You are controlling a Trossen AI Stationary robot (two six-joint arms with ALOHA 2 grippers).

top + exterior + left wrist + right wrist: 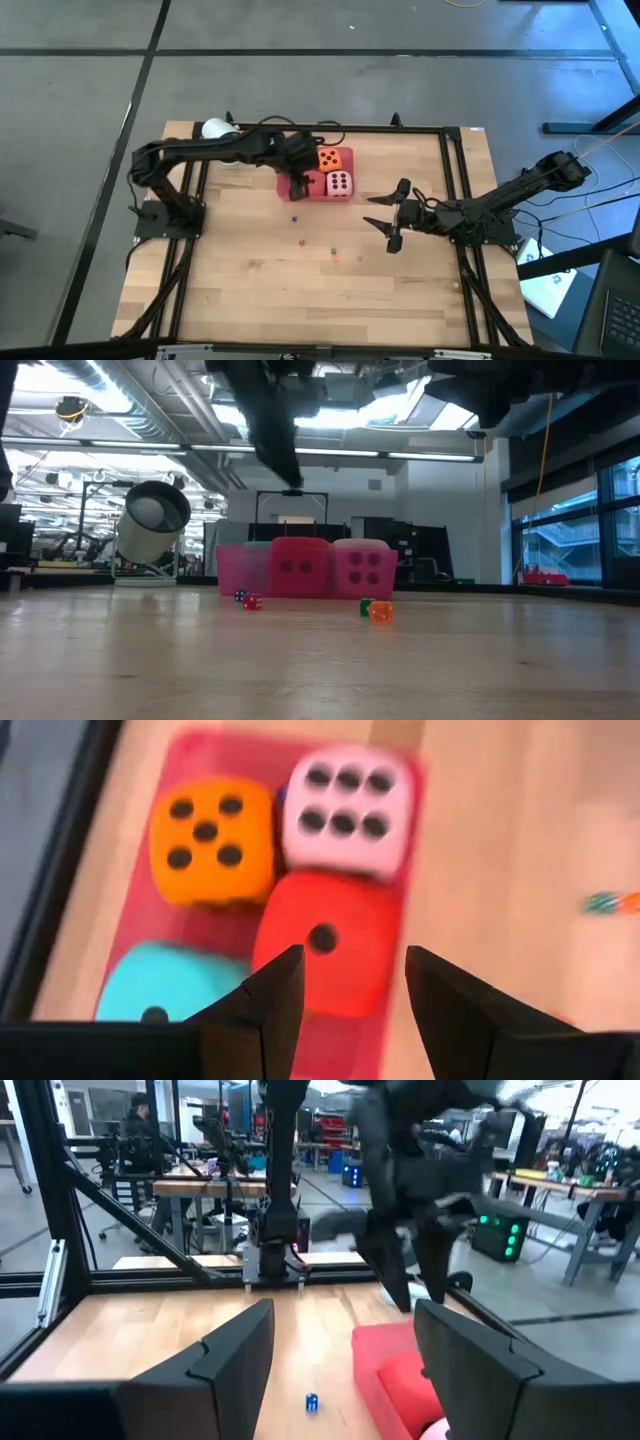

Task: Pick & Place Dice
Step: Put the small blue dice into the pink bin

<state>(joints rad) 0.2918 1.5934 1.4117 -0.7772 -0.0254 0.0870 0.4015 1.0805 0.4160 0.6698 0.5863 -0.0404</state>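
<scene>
Four dice sit together on the pink tray [400, 780], which serves as landmark for all that follows. The orange die [210, 840] and the pale pink die [345, 805] fill the tray's far half as my left wrist sees it; the red die [325, 945] and the teal die [165, 985] fill the near half. The red die touches the pale pink die and stands just beside the orange and the teal.

My left gripper [348, 985] hangs directly above the tray, over the red die; its fingers [275, 1000] stand apart, empty, with the red die's single pip showing in the gap between them. Nothing is clamped.

My right gripper [392, 215] waits to the right of the tray, well apart from it, high over the table [250, 290]; its fingers [230, 1355] are spread and hold nothing.

Small coloured dice [378, 611] lie scattered on the table on the near side of the tray, a blue die [312, 1402] among them. A white lamp [215, 129] stands at the table's far edge, left of the tray.
</scene>
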